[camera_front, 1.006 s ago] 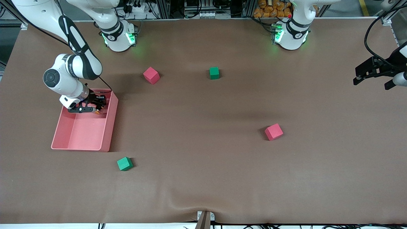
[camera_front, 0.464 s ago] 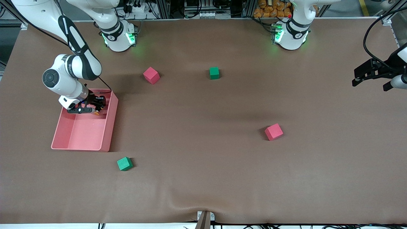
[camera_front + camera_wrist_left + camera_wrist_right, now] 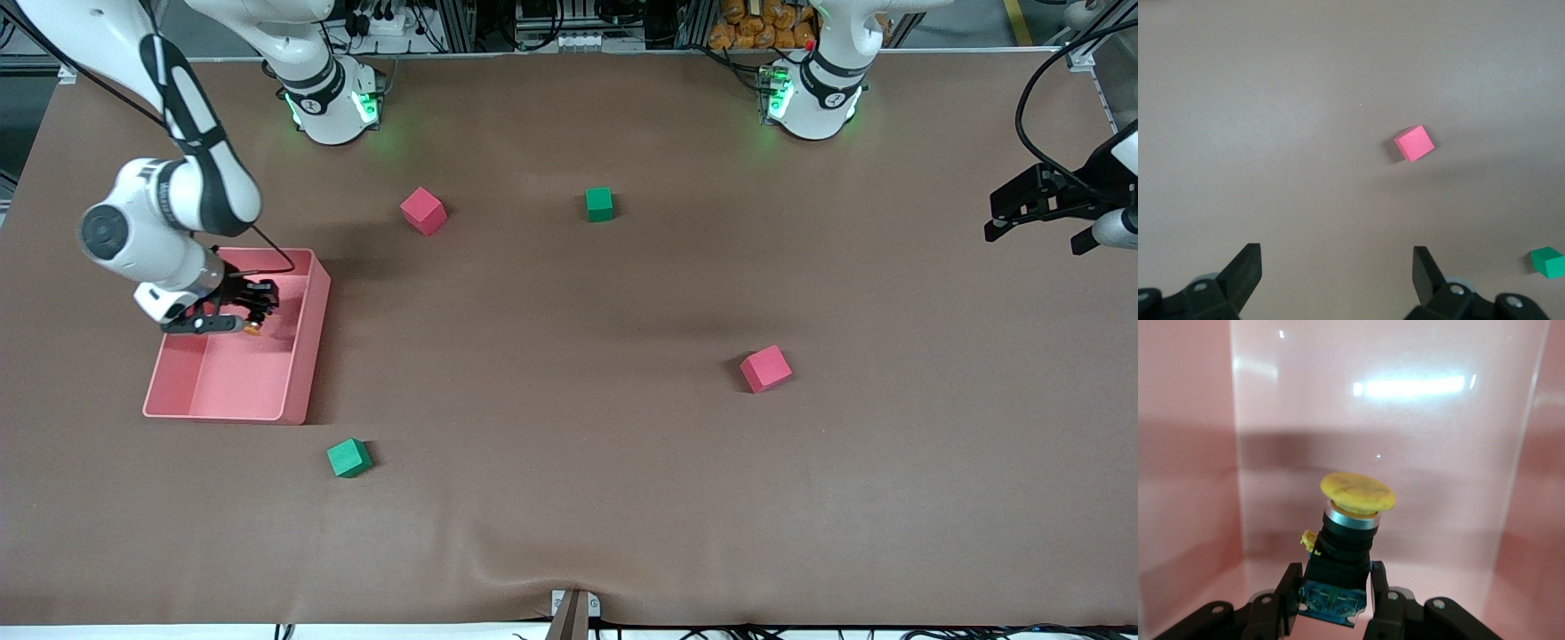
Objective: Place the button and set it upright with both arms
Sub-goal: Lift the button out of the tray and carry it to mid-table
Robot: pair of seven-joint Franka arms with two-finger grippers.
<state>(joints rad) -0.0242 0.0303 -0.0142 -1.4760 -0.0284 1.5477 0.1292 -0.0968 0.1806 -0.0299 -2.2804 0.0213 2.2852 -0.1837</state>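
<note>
- Button (image 3: pixel 1350 527): a push-button with a round yellow-orange cap, a metal ring under it, a black cylindrical body and a bluish base, held over the inside of the pink bin (image 3: pixel 307 338). In the front view only a small orange speck (image 3: pixel 252 330) of it shows at the gripper's tip.
- Right gripper (image 3: pixel 1335 590): its fingers (image 3: pixel 1287 587) pinch the button at the bluish base, one on each side; the cap points away from the wrist camera toward the bin's floor. In the front view the gripper (image 3: pixel 233 311) hangs over the part of the bin farther from the front camera, and the wrist hides much of it.
- Pink bin: a rectangular open tray on the tabletop (image 3: pixel 569 498) toward the right arm's end; the right wrist view shows its glossy floor and walls with light glare. The right arm covers one corner.
- Left gripper (image 3: pixel 1337 270): it waits in the air at the left arm's end of the tabletop, fingers (image 3: pixel 1245 267) spread wide with nothing between them. The front view (image 3: pixel 1036 209) cuts off part of that arm at the frame's edge.
- Cubes on the tabletop: a red cube (image 3: pixel 423 211) and a green cube (image 3: pixel 599 204) near the bases, another red cube (image 3: pixel 765 369) nearer the front camera, and a green cube (image 3: pixel 348 458) just beside the bin's near corner, apart from it.
</note>
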